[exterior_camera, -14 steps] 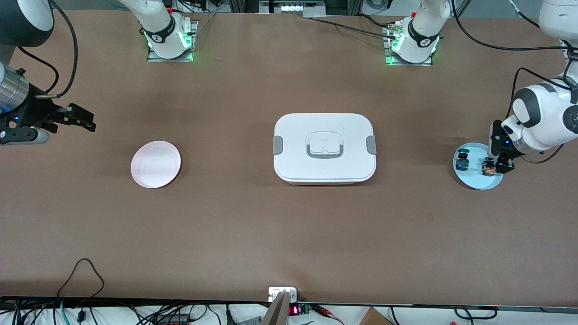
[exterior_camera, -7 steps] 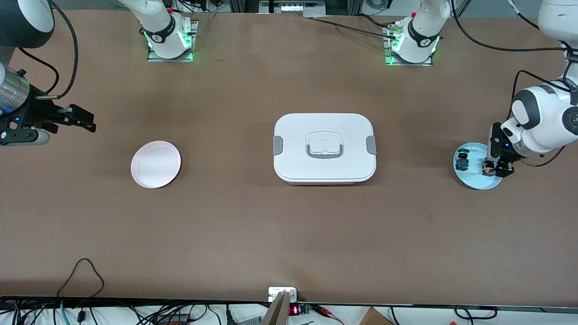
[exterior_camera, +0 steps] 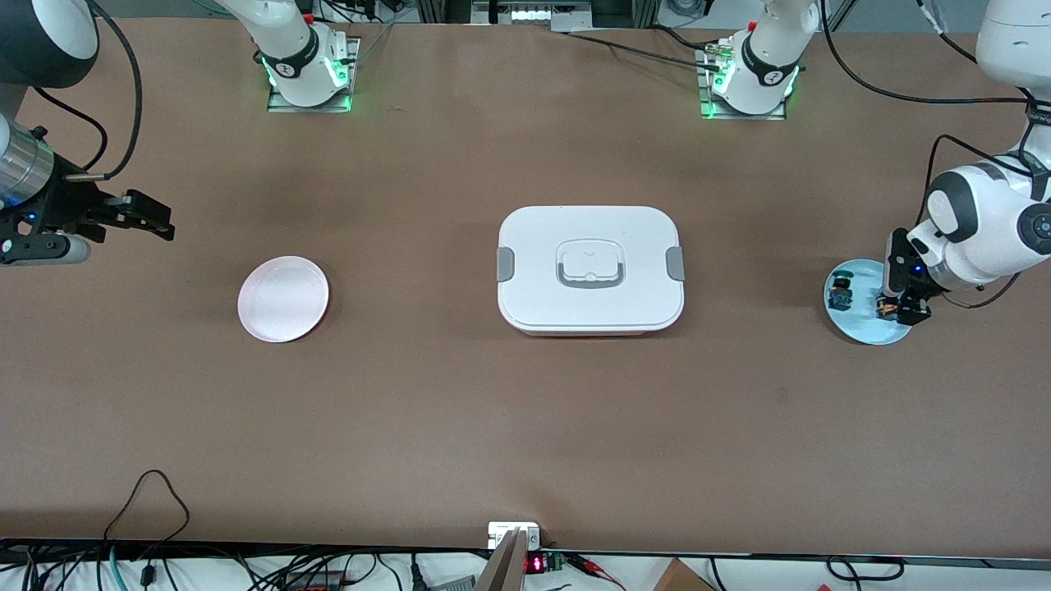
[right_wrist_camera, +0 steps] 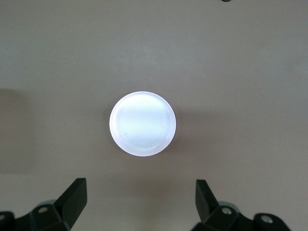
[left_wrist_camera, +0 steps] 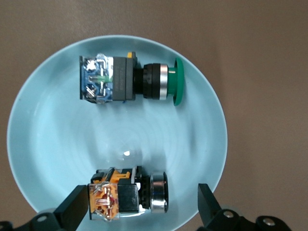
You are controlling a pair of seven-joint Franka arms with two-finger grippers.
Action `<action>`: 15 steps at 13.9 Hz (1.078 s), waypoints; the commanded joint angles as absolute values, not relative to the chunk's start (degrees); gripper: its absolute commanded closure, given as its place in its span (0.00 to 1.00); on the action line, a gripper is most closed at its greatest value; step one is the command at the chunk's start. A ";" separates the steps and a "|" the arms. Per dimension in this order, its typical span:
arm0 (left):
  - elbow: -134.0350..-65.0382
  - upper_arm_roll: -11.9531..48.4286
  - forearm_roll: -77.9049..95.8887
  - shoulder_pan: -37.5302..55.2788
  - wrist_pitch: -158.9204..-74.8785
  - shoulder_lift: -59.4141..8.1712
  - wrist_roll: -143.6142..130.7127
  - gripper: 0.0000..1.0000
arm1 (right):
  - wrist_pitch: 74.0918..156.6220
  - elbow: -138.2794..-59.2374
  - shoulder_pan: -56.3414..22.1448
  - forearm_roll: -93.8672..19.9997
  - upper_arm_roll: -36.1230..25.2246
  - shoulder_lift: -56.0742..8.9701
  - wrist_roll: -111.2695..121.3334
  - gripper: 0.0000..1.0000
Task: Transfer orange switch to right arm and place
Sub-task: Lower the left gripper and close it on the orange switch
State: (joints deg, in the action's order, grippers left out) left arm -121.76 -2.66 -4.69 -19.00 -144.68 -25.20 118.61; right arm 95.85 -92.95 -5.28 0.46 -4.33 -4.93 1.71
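Observation:
The orange switch [left_wrist_camera: 126, 194] [exterior_camera: 884, 308] lies on its side on a light blue plate [left_wrist_camera: 43, 139] [exterior_camera: 860, 330] at the left arm's end of the table. My left gripper [left_wrist_camera: 142, 203] [exterior_camera: 900, 309] is low over that plate and open, its fingers either side of the switch. One finger [left_wrist_camera: 74, 208] is right next to the orange end; the other stands apart from the silver cap. My right gripper [exterior_camera: 153, 220] [right_wrist_camera: 139, 198] hangs open and empty at the right arm's end, with a pale pink plate [exterior_camera: 283, 298] [right_wrist_camera: 142, 123] below it.
A second switch with a green cap and blue body [left_wrist_camera: 127, 79] [exterior_camera: 839, 293] lies on the same blue plate. A white lidded box with grey latches [exterior_camera: 589, 267] stands mid-table. Cables and a small device [exterior_camera: 515, 535] run along the table's near edge.
The left gripper has shifted a little over the blue plate, still open around the orange switch. The right arm has not moved.

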 commanded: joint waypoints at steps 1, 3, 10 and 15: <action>-119.71 -1.93 -3.69 -20.13 -144.84 -26.98 119.97 0.00 | 95.45 -92.72 -5.01 0.61 -4.13 -4.83 1.41 0.00; -119.53 -1.93 -3.69 -20.13 -144.84 -27.33 119.97 0.00 | 95.45 -92.72 -5.01 0.88 -4.04 -4.83 1.41 0.00; -118.30 -1.76 -2.90 -20.04 -144.76 -28.65 119.97 0.00 | 95.80 -91.58 -5.27 0.53 -3.87 -4.92 0.62 0.00; -118.30 -1.76 -2.55 -20.13 -143.79 -27.34 119.79 0.00 | 95.27 -90.18 -5.27 0.62 -3.87 -4.92 1.14 0.00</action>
State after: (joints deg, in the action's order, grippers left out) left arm -119.65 -2.38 -3.97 -19.39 -144.78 -27.04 118.61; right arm 95.96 -91.53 -5.40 0.46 -4.06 -4.88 1.66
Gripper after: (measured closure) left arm 0.000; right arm 0.000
